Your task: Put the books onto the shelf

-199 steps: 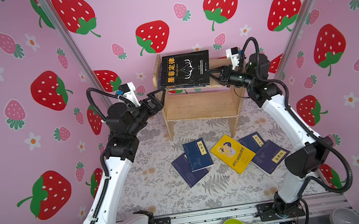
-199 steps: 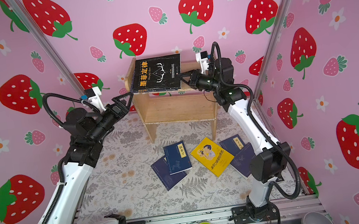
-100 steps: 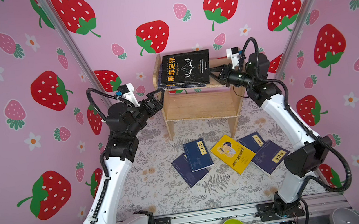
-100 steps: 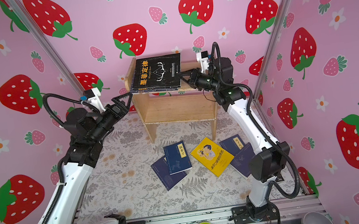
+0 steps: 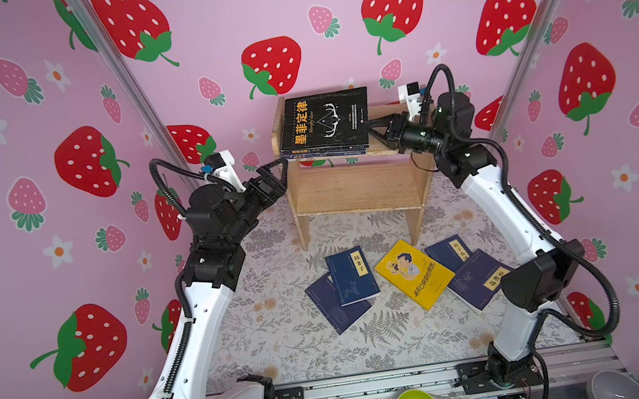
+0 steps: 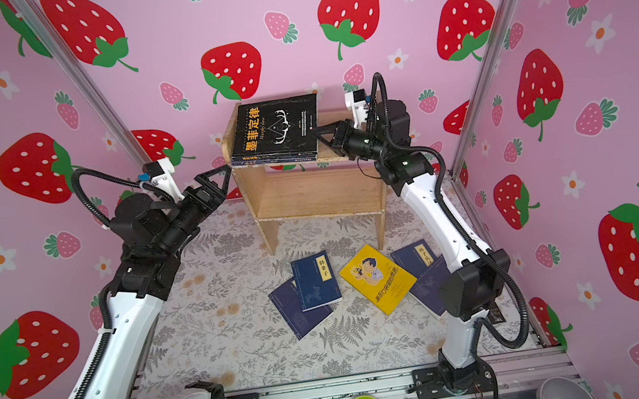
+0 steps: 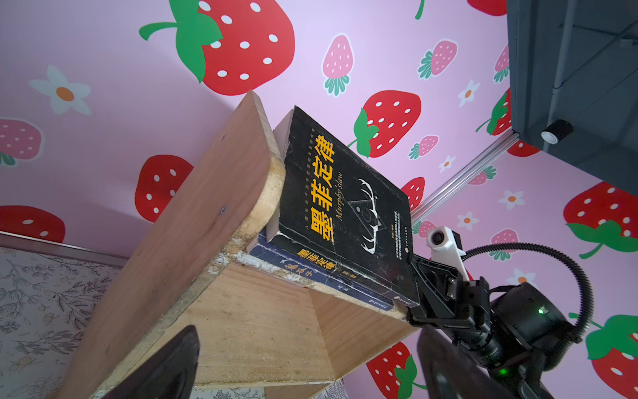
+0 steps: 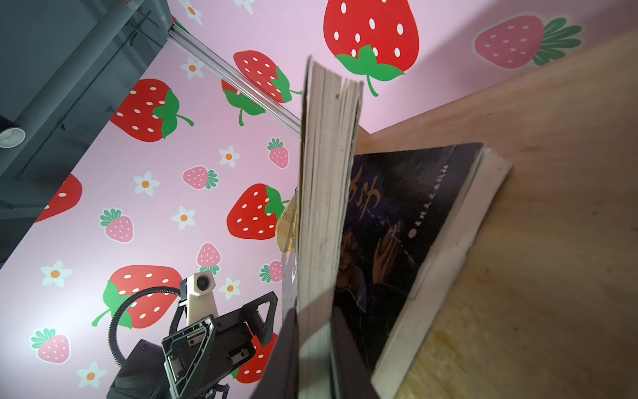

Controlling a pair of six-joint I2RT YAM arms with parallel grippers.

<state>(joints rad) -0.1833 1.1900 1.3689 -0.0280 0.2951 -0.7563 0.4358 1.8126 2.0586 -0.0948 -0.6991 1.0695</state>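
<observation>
Right gripper (image 5: 372, 128) pinches the black book's (image 5: 324, 122) edge, tilted over the purple book (image 8: 407, 221) atop the shelf (image 5: 355, 193); left gripper (image 5: 278, 172) gapes empty beside the shelf.

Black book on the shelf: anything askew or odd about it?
Yes: the black book is tilted, not flat. The right claw grips one edge, lifted off the purple book beneath; the opposite edge sits beside the shelf side panel.
</observation>
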